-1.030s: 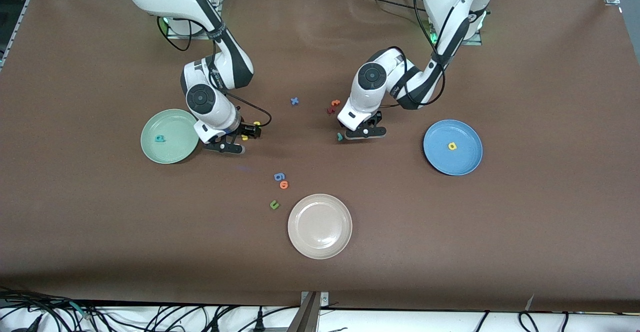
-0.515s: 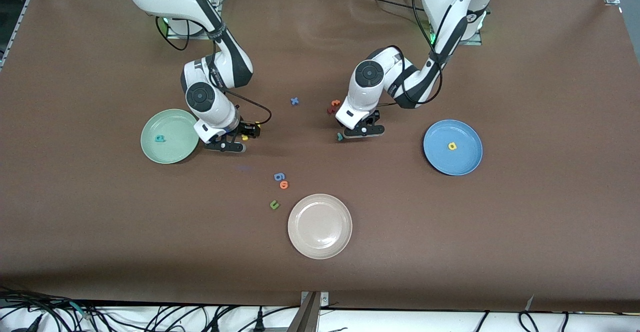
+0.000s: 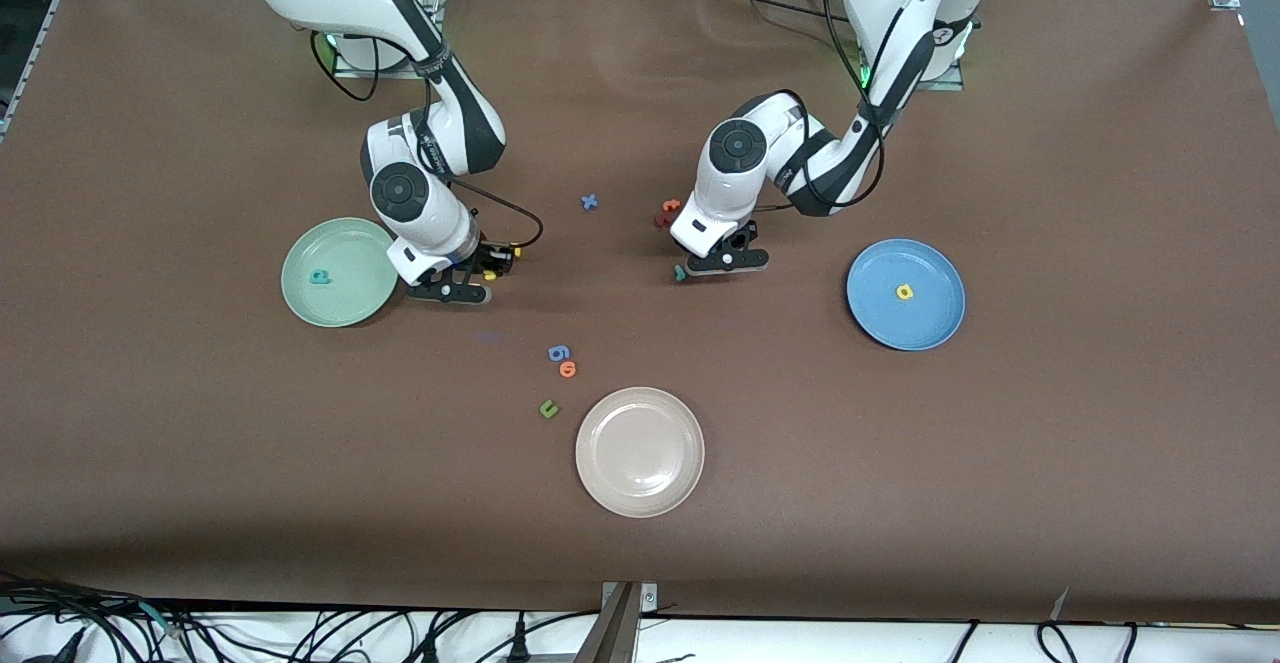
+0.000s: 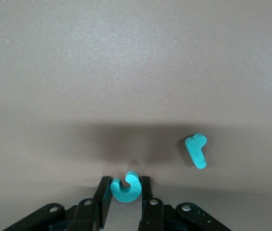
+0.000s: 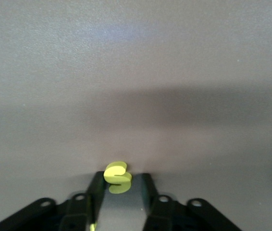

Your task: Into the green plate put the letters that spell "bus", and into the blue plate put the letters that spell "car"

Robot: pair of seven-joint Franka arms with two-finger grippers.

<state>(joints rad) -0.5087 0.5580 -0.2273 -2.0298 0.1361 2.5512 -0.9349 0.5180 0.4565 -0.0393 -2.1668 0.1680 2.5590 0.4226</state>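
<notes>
Two white arms with dark grey joint bands, black cables, black pincers

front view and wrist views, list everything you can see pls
table: one, brown
green plate: one, toward the right arm's end
b: one, teal, in green plate
blue plate: one, toward the left arm's end
a: one, yellow, in blue plate
beige plate: one, nearest the camera
c: one, teal, between left gripper's fingers
r: one, teal, beside c
s: one, yellow, at right gripper
other yellow letter: one, beside right gripper
x: one, blue, mid-table
orange and red letters: two, farther than r
g, e, u: blue, orange, dark green, near beige plate
left gripper: shut on c
right gripper: beside green plate
</notes>
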